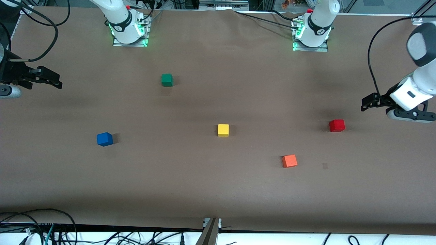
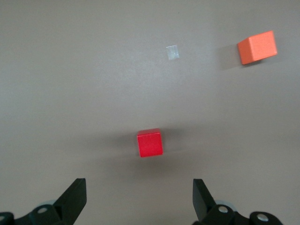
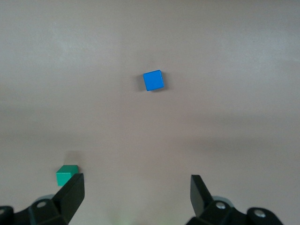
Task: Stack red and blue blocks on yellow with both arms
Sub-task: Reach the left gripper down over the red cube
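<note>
- You have five cubes on the brown table (image 1: 218, 190), one of each colour, all well apart, none stacked.
- The yellow cube (image 1: 223, 130) sits near the middle with bare table on every side of it.
- The red cube (image 1: 337, 125) lies toward the left arm's end; the blue cube (image 1: 104, 139) toward the right arm's end.
- An orange cube (image 1: 289, 161) sits nearer the front camera than the red one; a green cube (image 1: 167, 80) sits closer to the bases.
- A small pale patch (image 1: 325, 166) marks the table beside the orange cube.
- Your left gripper (image 2: 139, 199) hangs over the table near the red cube, jaws spread wide, holding nothing.
- Your right gripper (image 3: 137, 197) hangs at its own end, jaws likewise released and empty.
- No readable writing.
</note>
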